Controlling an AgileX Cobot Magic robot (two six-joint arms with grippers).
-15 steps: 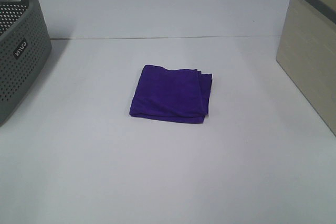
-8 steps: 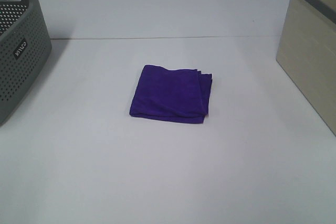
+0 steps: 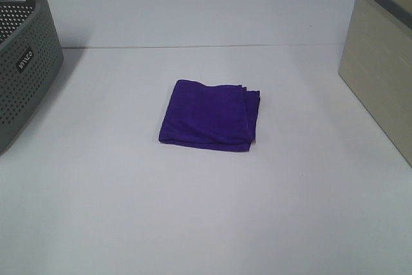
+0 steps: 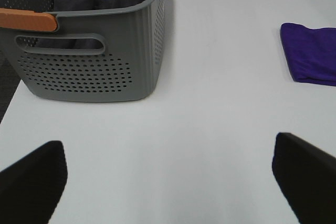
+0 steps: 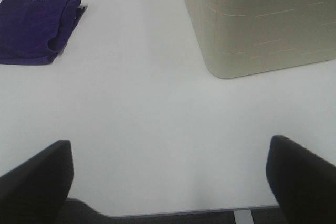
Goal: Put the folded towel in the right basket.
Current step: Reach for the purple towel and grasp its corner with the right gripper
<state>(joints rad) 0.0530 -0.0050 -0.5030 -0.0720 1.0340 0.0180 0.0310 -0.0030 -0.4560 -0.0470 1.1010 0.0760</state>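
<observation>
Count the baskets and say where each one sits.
2. A grey perforated basket stands at the left edge of the table; a beige basket stands at the right edge. Both are cropped by the frame.

The towel is matt cloth, the table smooth, the grey basket plastic.

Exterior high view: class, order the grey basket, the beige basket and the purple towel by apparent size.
1-2. beige basket and grey basket: about alike, both cut off by the frame, so not ranked.
3. purple towel: smallest.
</observation>
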